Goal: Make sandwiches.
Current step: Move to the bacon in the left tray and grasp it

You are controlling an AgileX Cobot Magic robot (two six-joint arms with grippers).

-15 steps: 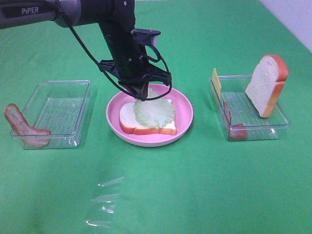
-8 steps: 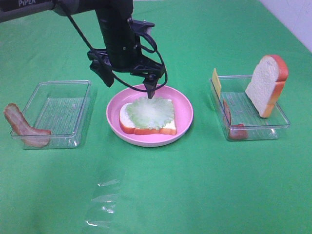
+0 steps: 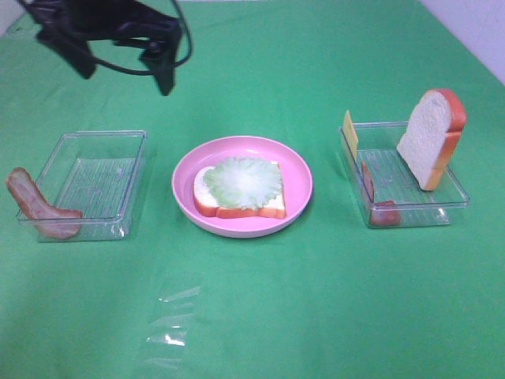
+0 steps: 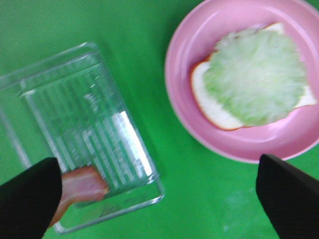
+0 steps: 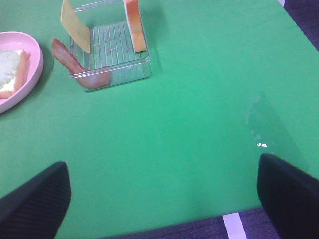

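Left gripper (image 3: pixel 124 79): released. Both fingers stood wide apart with nothing between them, raised over the far left of the scene.
Right gripper (image 5: pixel 162 199): released. The fingers were spread wide and empty over bare cloth on the right side. It was out of the high view.
Sandwich (image 3: pixel 239 189): lay flat on the plate at the centre of the scene. It consisted of one bread slice with a lettuce leaf on top.
Bread slice (image 3: pixel 237 210): white with an orange-brown crust, flat on the plate floor.
Lettuce leaf (image 3: pixel 243 180): pale green. It covered most of the slice, and a white corner showed at the left.
Sandwich to left fingers: well apart. It lay to the right of the fingers and nearer, and neither finger touched it.
Sandwich to right fingers: well apart. It lay left of them and farther off.
Plate (image 3: pixel 302 178): round and pink, between the two trays.
Left tray (image 3: pixel 130 138): clear plastic, left of the plate. The left bacon strip (image 3: pixel 35 207) hung over its near left corner.
Right tray (image 3: pixel 410 215): clear plastic, right of the plate.
Spare bread slice (image 3: pixel 430 134): stood tilted against the tray's far right wall.
Cheese slice (image 3: pixel 349 130): yellow, upright at the tray's far left corner.
Right bacon strip (image 3: pixel 371 183): ran along the tray's left wall to its near left corner.
Cloth (image 3: pixel 316 316): green, under everything.
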